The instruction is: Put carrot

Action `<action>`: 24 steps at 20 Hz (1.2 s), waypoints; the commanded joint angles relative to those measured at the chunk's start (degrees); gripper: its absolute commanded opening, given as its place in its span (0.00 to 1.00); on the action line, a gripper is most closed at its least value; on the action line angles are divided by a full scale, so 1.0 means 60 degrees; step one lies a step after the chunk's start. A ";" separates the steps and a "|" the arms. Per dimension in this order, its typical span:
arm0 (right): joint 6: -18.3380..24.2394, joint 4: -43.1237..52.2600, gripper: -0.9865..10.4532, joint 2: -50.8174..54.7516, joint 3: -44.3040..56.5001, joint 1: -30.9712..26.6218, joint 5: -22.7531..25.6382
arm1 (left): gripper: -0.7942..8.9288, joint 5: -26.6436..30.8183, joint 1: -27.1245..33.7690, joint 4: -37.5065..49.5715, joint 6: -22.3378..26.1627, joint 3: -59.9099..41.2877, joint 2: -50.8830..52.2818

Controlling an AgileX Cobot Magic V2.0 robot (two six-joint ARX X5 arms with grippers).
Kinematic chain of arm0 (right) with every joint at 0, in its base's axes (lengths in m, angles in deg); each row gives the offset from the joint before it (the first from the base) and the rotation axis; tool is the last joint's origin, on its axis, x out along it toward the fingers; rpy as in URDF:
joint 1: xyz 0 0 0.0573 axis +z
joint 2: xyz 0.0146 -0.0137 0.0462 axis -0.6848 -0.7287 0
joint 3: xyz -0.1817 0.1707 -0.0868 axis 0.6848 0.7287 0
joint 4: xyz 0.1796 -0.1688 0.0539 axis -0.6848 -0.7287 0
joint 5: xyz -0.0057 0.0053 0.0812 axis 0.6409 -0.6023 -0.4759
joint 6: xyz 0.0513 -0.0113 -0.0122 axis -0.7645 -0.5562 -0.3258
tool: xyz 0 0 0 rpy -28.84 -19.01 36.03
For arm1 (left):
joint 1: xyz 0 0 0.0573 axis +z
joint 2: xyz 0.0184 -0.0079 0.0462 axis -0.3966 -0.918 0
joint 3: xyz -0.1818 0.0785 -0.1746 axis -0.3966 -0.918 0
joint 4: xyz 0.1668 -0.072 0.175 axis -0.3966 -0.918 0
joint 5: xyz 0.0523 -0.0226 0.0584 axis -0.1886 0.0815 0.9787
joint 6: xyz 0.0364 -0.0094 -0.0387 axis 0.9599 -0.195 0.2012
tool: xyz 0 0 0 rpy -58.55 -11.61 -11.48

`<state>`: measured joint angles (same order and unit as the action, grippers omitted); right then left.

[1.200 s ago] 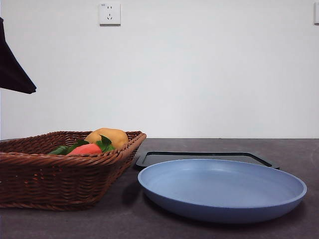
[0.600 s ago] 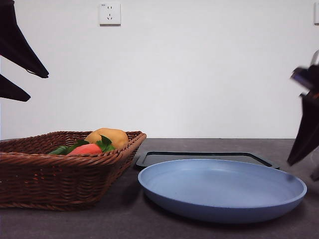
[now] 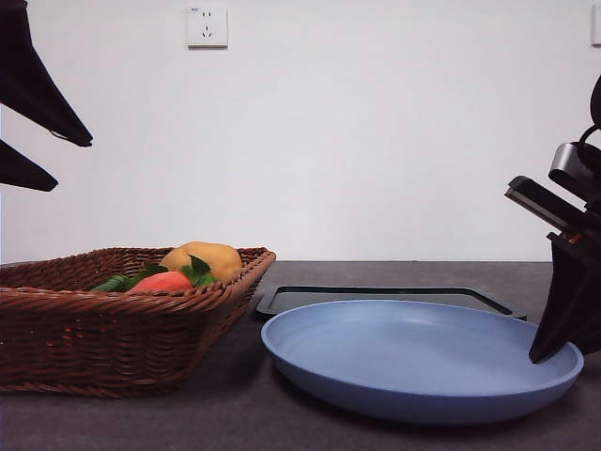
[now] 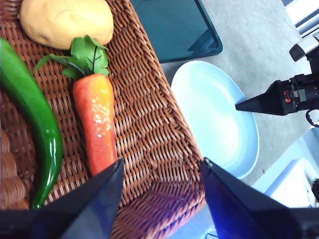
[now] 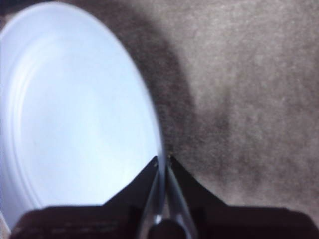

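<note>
Approach step: carrot not yet grasped.
The blue plate (image 3: pixel 421 362) rim is pinched by the closed right end effector (image 5: pixel 163 160). In the wicker basket (image 3: pixel 113 329) behind, the glossy red-orange carrot (image 4: pixel 97 121) lies beneath the open left end effector (image 4: pixel 160 169); descent onto it is judged next.

In the front view the basket (image 3: pixel 113 319) wall hides most of the carrot (image 3: pixel 161 281), and the picture's edge cuts off the basket's left side. In the left wrist view a black jaw covers the carrot's thin tip. The right wrist view is blurred, so the plate (image 5: pixel 75 114) rim looks fuzzy.
</note>
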<state>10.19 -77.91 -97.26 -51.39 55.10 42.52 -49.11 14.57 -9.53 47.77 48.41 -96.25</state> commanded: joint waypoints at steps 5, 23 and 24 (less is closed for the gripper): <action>-0.0142 -0.1005 0.09 0.1443 -0.0080 0.0033 0.0055 | 0.41 0.1304 -0.0903 0.0878 -0.0095 0.0135 -0.0098; -0.0142 -0.2357 0.09 0.4353 -0.0080 0.0033 0.0098 | 0.41 0.5920 -0.3351 0.1140 0.1446 0.2441 -0.5690; -0.0142 -0.2357 0.09 0.4353 -0.0080 0.0033 0.0102 | 0.41 0.5770 -0.3351 0.1231 0.1446 0.2441 -0.5785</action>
<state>9.71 -92.75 -70.92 -51.37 55.10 43.35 -14.33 -5.11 -2.62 55.72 62.13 -130.15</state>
